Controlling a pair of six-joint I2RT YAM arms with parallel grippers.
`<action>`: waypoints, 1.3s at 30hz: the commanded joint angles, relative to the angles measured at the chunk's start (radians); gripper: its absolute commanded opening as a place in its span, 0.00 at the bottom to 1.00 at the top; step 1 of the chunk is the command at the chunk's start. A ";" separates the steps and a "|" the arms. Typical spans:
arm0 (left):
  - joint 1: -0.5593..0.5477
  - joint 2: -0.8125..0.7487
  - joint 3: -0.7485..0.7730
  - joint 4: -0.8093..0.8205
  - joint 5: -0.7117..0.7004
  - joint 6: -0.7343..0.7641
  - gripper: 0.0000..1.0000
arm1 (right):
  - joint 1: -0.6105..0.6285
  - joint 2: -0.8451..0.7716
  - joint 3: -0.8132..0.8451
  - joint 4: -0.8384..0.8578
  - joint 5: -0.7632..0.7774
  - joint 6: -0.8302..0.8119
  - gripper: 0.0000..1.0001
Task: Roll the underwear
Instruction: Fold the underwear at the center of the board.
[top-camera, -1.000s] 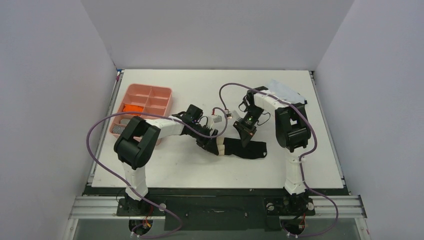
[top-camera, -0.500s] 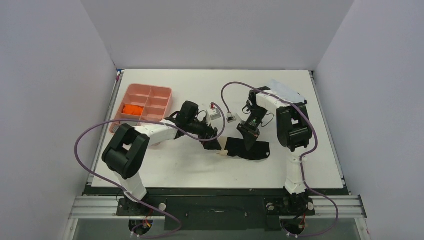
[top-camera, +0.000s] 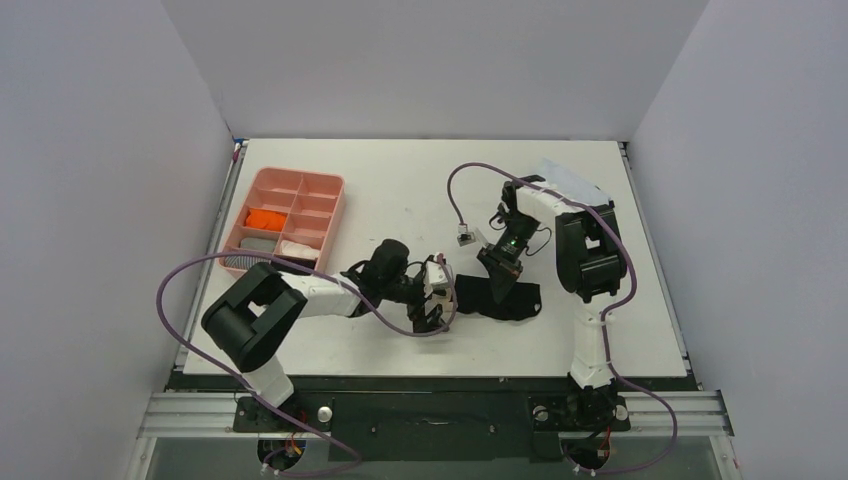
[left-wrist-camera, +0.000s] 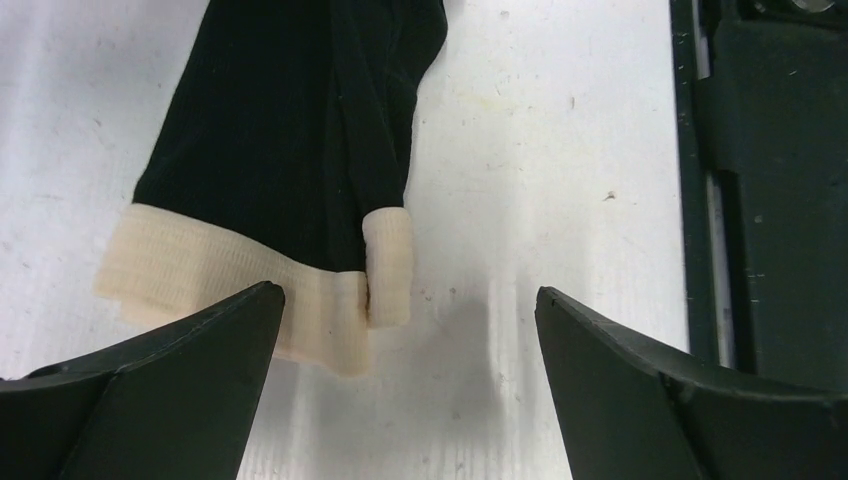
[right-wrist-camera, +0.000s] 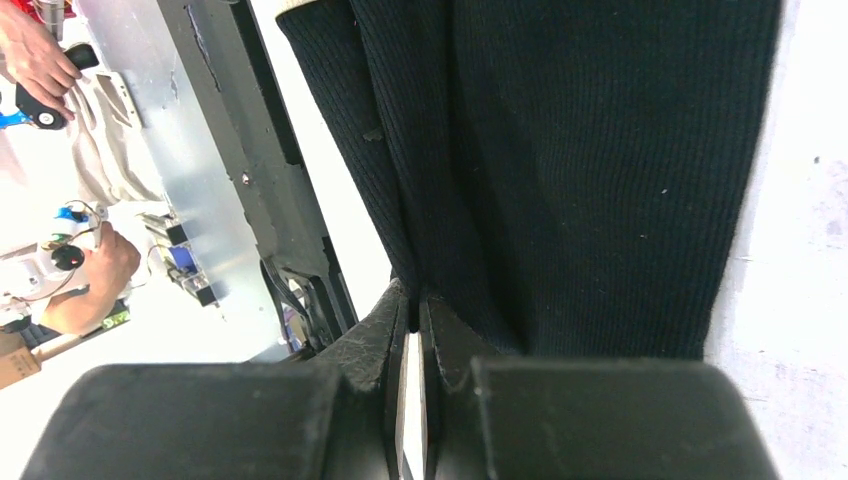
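The black underwear (top-camera: 497, 297) lies flat on the tabletop (top-camera: 400, 180). The right hand (right-wrist-camera: 410, 310) pinches its black end, likely anchoring it, while the left hand (left-wrist-camera: 410, 295), spread wide, frames the beige waistband (left-wrist-camera: 180, 270) to start rolling.
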 joint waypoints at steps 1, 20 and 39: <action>-0.050 -0.051 -0.067 0.246 -0.102 0.117 0.97 | -0.008 -0.023 -0.016 -0.025 -0.045 -0.022 0.00; -0.100 0.028 -0.207 0.575 -0.262 0.236 0.88 | -0.006 -0.016 -0.037 -0.027 -0.049 -0.027 0.00; -0.057 0.116 -0.260 0.735 -0.090 0.294 0.89 | -0.020 -0.046 -0.069 -0.029 -0.044 -0.048 0.00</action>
